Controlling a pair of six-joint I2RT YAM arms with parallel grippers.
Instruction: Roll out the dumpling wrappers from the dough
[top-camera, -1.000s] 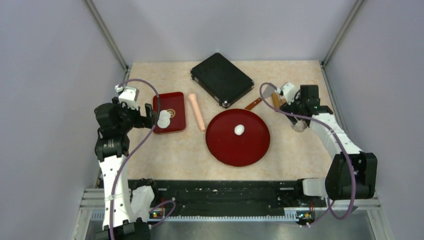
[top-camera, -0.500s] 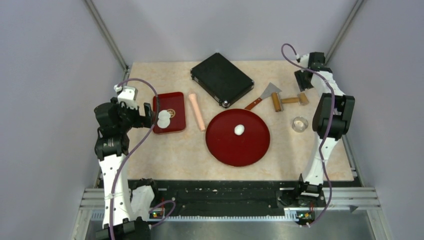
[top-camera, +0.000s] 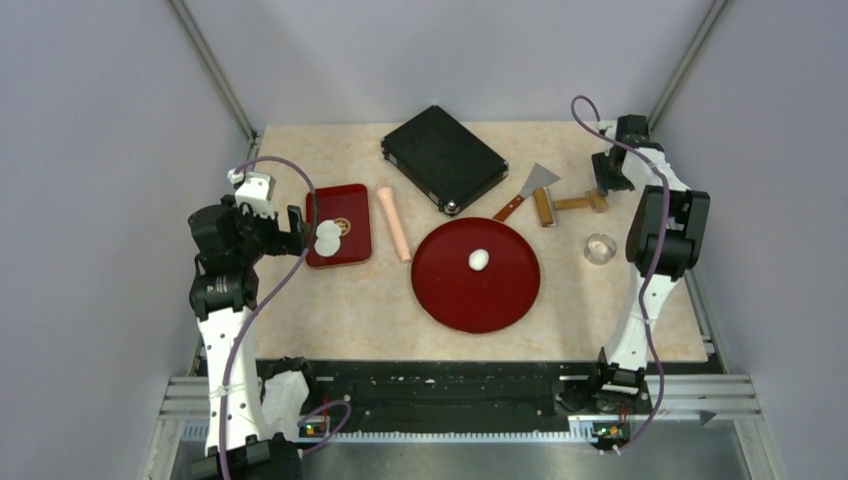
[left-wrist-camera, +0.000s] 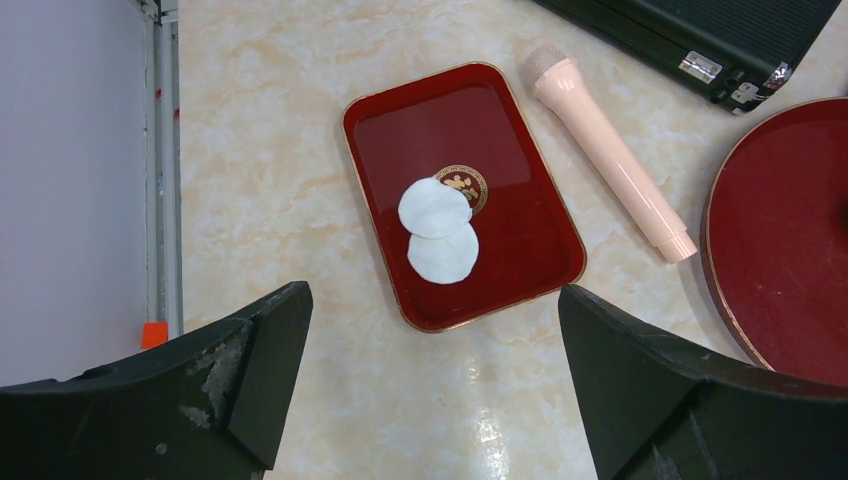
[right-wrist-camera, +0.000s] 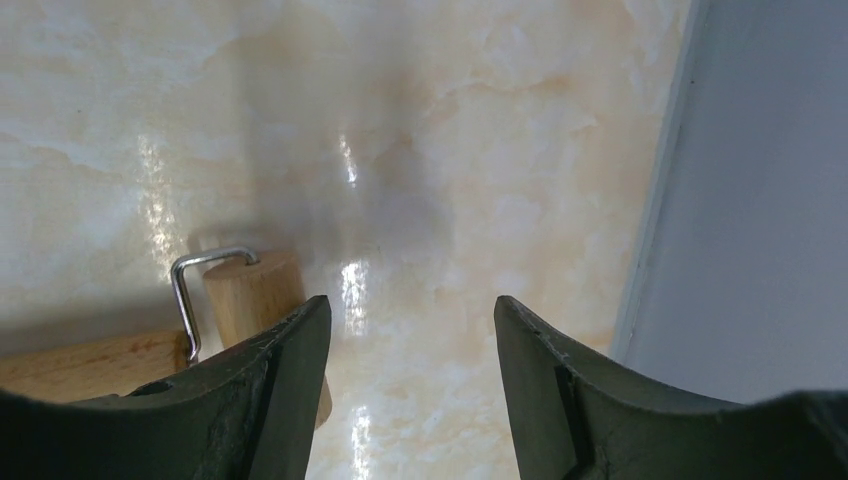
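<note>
- Marbled beige table (top-camera: 340, 310), walled in grey, is carrying every item.
- Left gripper (left-wrist-camera: 432, 295) is hovering with its jaws spread wide and nothing between them.
- Right below it, two dumpling wrappers (left-wrist-camera: 440, 232) are lying overlapped on one small red tray (left-wrist-camera: 520, 250).
- One pink microphone is lying just beside the tray.
- Right gripper (right-wrist-camera: 410, 305) is hanging at the far right with its jaws partly apart, gripping nothing.
- One wooden roller (top-camera: 565, 203) is lying just outside its finger (right-wrist-camera: 270, 380).
- One scraper (top-camera: 527, 190), one clear ring cutter (top-camera: 600, 248) and one black case (top-camera: 444, 158) are sitting nearby.
- One ball of dough (top-camera: 479, 260) is resting on the single round red plate (top-camera: 440, 300), well apart from both grippers.
- Compared with half a second ago, the right gripper is sitting lower, by the roller's end, and the roller is lying slightly further left and tilted; the left arm, wrappers and dough are lying unchanged.
</note>
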